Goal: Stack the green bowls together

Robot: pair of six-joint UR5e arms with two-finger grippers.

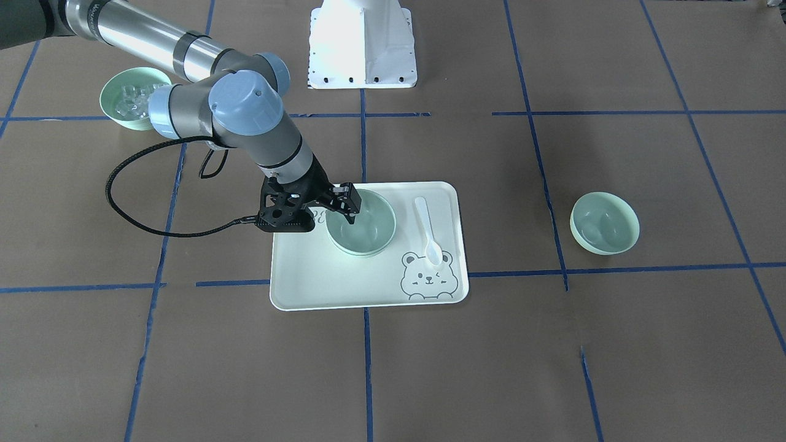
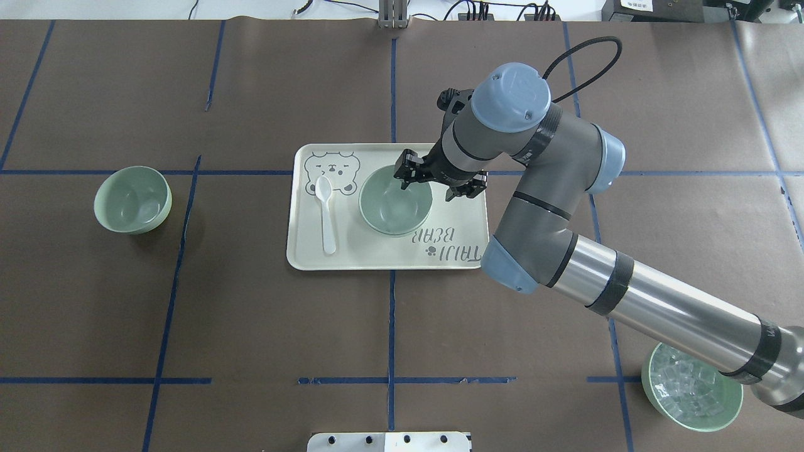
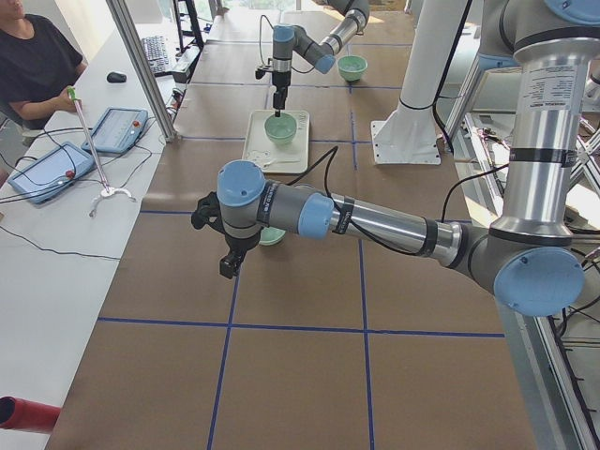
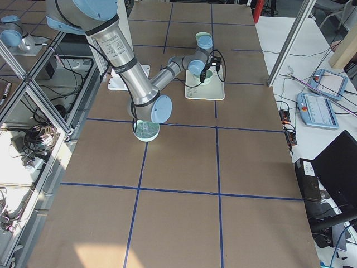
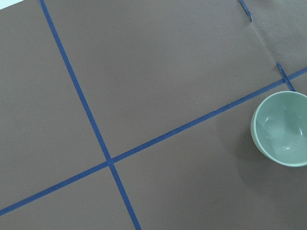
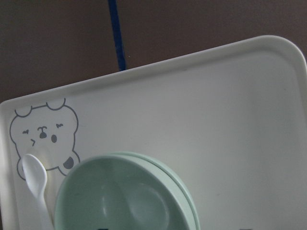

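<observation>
Right gripper (image 2: 432,186), jaws spread above nested green bowls (image 2: 394,204) on the bear tray (image 2: 352,260), should rise straight; left gripper (image 3: 225,251) opening cannot be told.

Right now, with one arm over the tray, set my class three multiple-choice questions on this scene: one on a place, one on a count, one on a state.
1. Where does the white spoon lie?
A. On the tray, beside the stacked bowls
B. Inside a bowl
C. On the bare table

2. How many green bowls are nested on the tray?
A. One
B. Two
C. Three

3. How is the right gripper?
A. Shut on the spoon
B. Shut on a bowl's rim
C. Open

Answers:
1. A. The overhead view shows the spoon flat on the tray, apart from the bowls.
2. B. The right wrist view shows two rims, one inside the other.
3. C. Its fingers stand wide apart above the stack, holding nothing.
</observation>
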